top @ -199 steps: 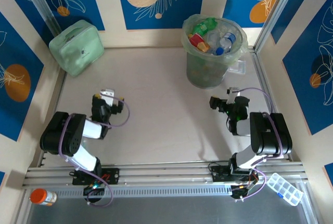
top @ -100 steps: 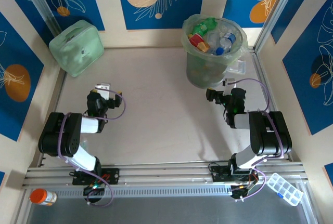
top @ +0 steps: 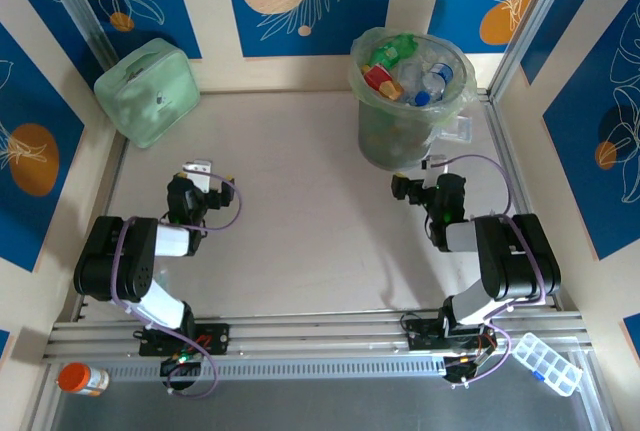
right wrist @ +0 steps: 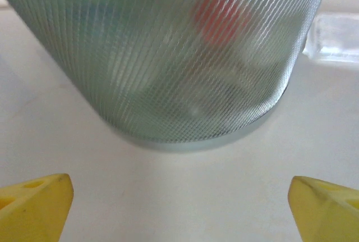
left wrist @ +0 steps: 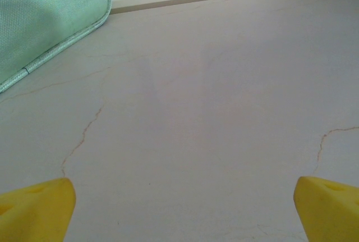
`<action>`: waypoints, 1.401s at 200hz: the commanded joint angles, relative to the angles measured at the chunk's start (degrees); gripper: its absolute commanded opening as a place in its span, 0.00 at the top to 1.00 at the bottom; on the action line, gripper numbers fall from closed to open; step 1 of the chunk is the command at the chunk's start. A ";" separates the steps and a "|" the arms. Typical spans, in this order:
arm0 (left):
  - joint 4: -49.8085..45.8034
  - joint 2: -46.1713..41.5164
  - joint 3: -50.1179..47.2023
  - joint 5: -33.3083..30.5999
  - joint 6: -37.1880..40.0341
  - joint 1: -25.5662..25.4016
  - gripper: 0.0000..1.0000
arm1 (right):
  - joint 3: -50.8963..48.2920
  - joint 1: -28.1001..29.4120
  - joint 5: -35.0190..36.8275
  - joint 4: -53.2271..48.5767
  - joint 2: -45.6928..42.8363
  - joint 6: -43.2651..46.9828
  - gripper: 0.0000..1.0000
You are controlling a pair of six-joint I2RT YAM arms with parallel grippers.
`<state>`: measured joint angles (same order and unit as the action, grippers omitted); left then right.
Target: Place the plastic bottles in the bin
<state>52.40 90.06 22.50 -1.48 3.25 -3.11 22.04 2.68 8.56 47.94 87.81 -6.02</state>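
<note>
Bottles (top: 415,76) in bin (top: 385,139) far R, case (top: 148,91) far L, jar (top: 82,379) near-L corner, compartment box (top: 548,363) near-R corner

Black arms (top: 125,266) with white links trail purple cables (top: 237,209); the left gripper (left wrist: 180,211) and right gripper (right wrist: 179,208) end in yellow wedge fingertips (left wrist: 35,207).

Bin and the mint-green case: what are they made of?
Bin: likely translucent pale-green plastic, finely ribbed; blurred colours show through the wall. Mint-green case: probably woven fabric, matte, with a piped seam and printed text.
</note>
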 commanded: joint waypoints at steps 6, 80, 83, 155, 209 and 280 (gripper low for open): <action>0.07 -0.62 -0.53 1.54 -0.52 -0.04 0.01 | 0.64 -3.69 -3.49 0.24 -0.97 -1.34 0.01; 0.02 -0.61 -0.53 1.56 -0.53 0.04 0.01 | 1.95 -2.68 -3.37 -1.89 -0.67 0.13 0.01; 0.09 -0.59 -0.53 1.60 -0.52 0.04 0.01 | 1.93 -2.68 -3.37 -1.93 -0.64 0.13 0.01; 0.15 -0.61 -0.53 1.56 -0.52 0.04 0.01 | 1.95 -2.68 -3.37 -1.97 -0.62 0.13 0.01; 0.07 -0.59 -0.54 1.56 -0.52 0.04 0.01 | 1.95 -2.68 -3.37 -1.94 -0.69 0.13 0.01; -0.01 -0.59 -0.44 1.56 -0.48 0.02 0.01 | 1.90 -2.68 -3.37 -1.91 -0.62 0.13 0.01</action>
<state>52.18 90.06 22.50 -1.45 3.25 -3.11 22.55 -0.12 5.93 45.76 87.74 -6.39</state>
